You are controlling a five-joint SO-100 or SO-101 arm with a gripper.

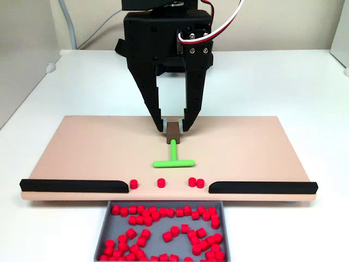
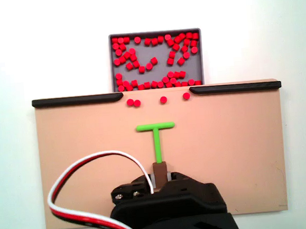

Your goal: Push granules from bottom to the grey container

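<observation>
Granules: four left at the gap, rest in grey container.
Jaws closed on green T-shaped pusher; next, advance it forward.

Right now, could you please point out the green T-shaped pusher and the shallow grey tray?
green T-shaped pusher (image 1: pixel 173 162): a fixed view, its crossbar.
shallow grey tray (image 2: pixel 154 34): a fixed view, its far wall.

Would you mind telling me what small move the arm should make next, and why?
Probably push the green pusher forward toward the gap between the black strips: four granules remain on the tan board just short of the grey container, and the hand grips the pusher's brown handle.
</observation>
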